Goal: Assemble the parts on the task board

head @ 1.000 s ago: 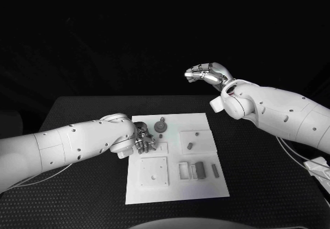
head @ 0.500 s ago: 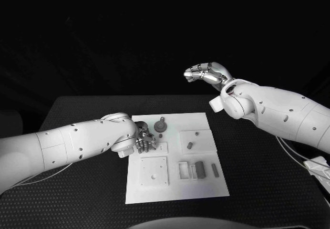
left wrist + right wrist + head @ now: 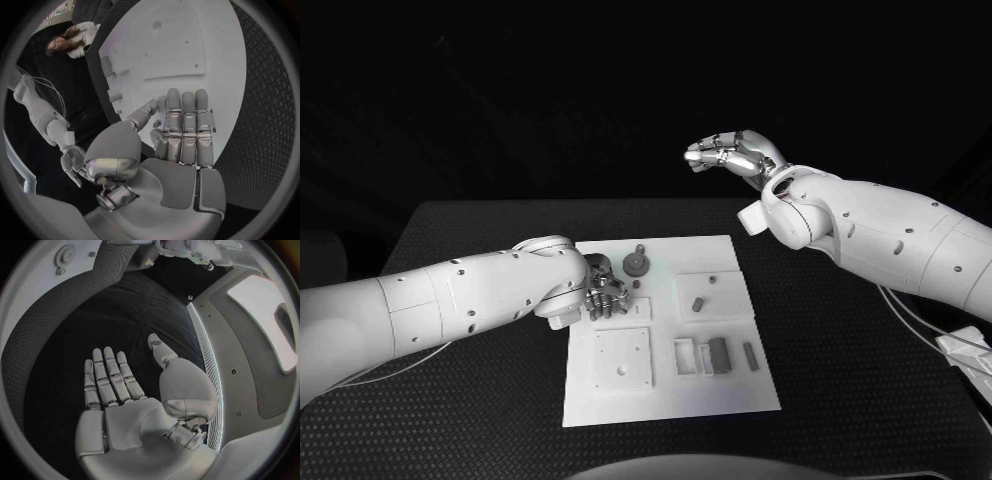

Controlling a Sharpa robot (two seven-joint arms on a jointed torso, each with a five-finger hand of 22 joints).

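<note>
The white task board [image 3: 733,390] lies in the middle of the black table. On it are a round grey gear-like part [image 3: 636,264], a short grey part [image 3: 694,303], a small peg [image 3: 713,280] and two grey blocks [image 3: 718,354] beside a white frame [image 3: 685,357]. My left hand [image 3: 600,290] hovers low over the board's left side, just below the gear part. In the left wrist view its fingers [image 3: 184,120] are bent, the index finger curled towards the thumb, with nothing in them. My right hand [image 3: 730,155] is raised high beyond the table's far edge, palm [image 3: 125,415] bare and fingers stretched out.
A white square plate [image 3: 620,360] with small holes sits on the board's near left. Black table [image 3: 473,420] surrounds the board on every side. Cables [image 3: 935,335] trail at the right edge.
</note>
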